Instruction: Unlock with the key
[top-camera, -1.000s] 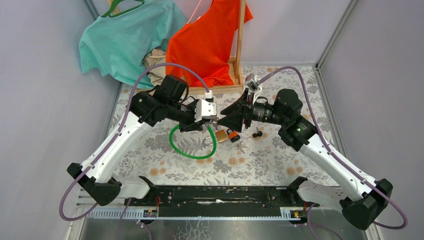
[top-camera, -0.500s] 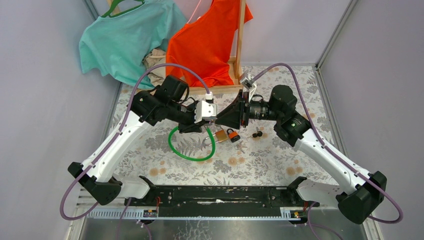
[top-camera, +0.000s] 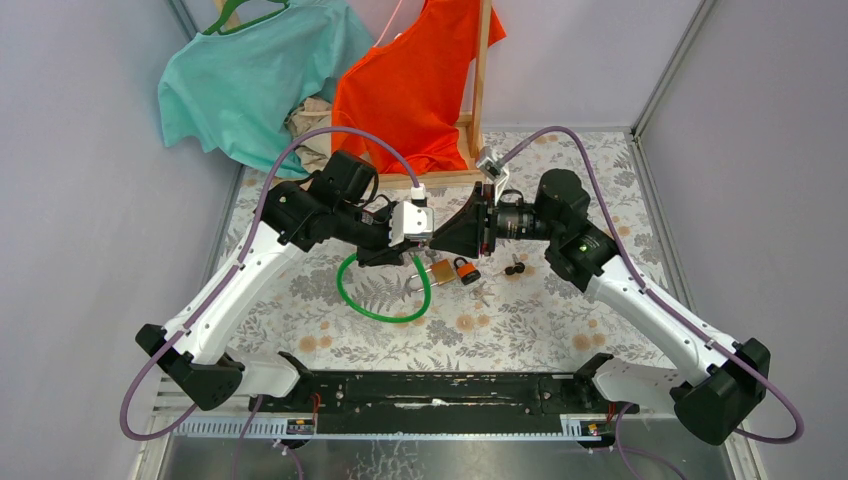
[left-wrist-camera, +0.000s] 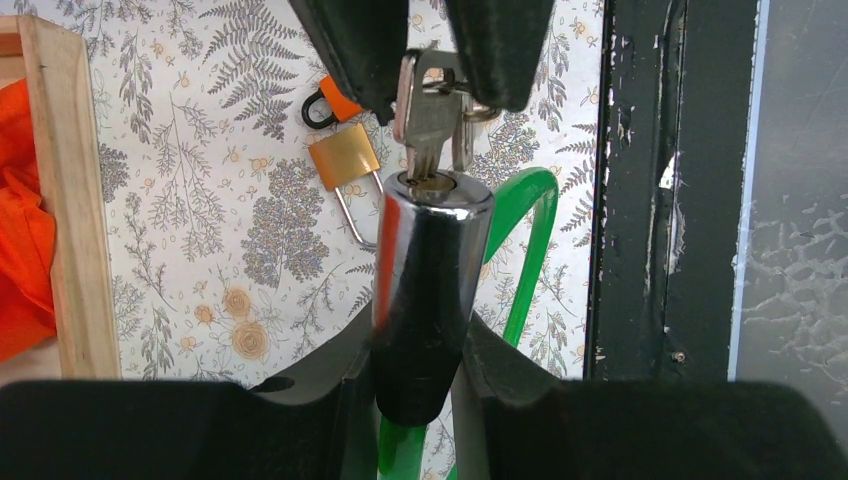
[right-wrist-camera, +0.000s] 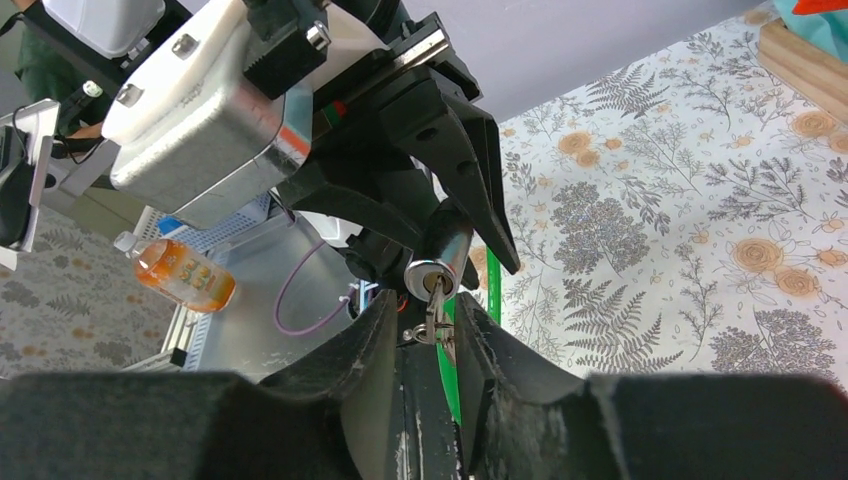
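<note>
Your left end effector (left-wrist-camera: 418, 360) is clamped around the lower end of the chrome lock cylinder (left-wrist-camera: 428, 260), which runs straight up the middle of the left wrist view. The key (left-wrist-camera: 430, 120) sits in the keyhole at the cylinder's top end. Your right end effector (left-wrist-camera: 432, 55) comes in from the top edge of that frame, its fingers closing around the key's head.

In the top view the two end effectors meet nose to nose dead centre, so there's basically no slack between them.

Just below that meeting point, the brass padlock (top-camera: 440, 270) and orange padlock (top-camera: 464, 271) lie on the table (top-camera: 560, 330) right next to each other. The black keys (top-camera: 515, 268) are a bit further right. The green cable (top-camera: 383, 310) loops out to the lower left of centre.

The wooden rack (top-camera: 480, 110) with the orange shirt (top-camera: 410, 90) stands at top centre, close behind both wrists, so it's tight on that side. Your open room is the floral stretch at lower centre and lower right, up to the black rail (top-camera: 440, 392) along the near edge.
</note>
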